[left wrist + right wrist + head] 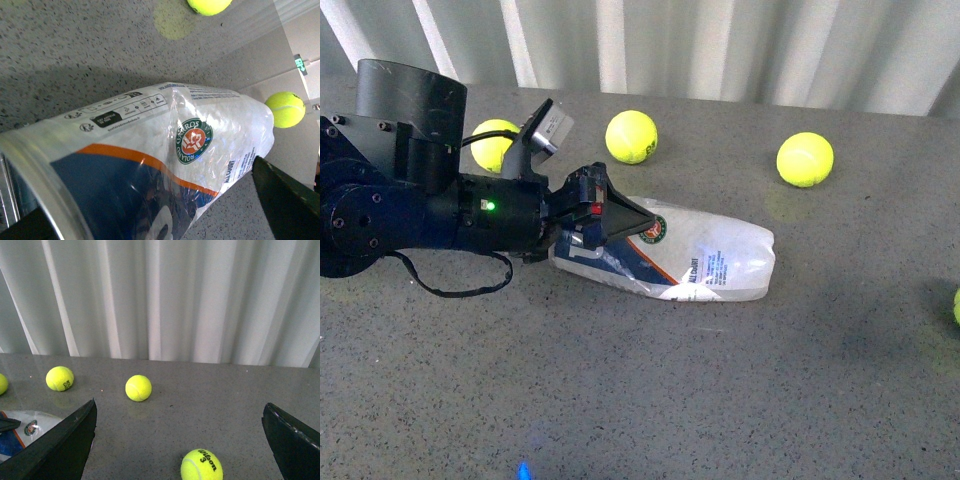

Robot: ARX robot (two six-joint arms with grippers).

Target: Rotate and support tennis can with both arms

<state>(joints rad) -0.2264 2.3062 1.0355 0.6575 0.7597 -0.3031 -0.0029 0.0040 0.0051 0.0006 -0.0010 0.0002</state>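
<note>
A clear tennis can (705, 258) with a blue, white and orange label lies on its side near the middle of a grey speckled bench (650, 400). Its rimmed end is turned toward the robot's left side and its rounded end toward the right. The left arm (420, 215) reaches in low from the left, a green light glowing on its body, and its jaws are closed on the rimmed end of the can, one black finger (638, 218) lying across the label just beside the round emblem (651, 229). In the left wrist view the can (150, 150) fills the space between the two fingers.

The right arm's jaws stand wide apart with nothing between them; in the right wrist view its two dark fingers (65, 445) frame bare bench, a loose ball (201, 465) marked with a 3, and a corner of the can (25, 432) off to one side.

Three yellow-green tennis balls (631, 136) sit along the back of the bench, before a pale ribbed wall (720, 45). A fourth ball (957, 305) peeks in at the right edge.
</note>
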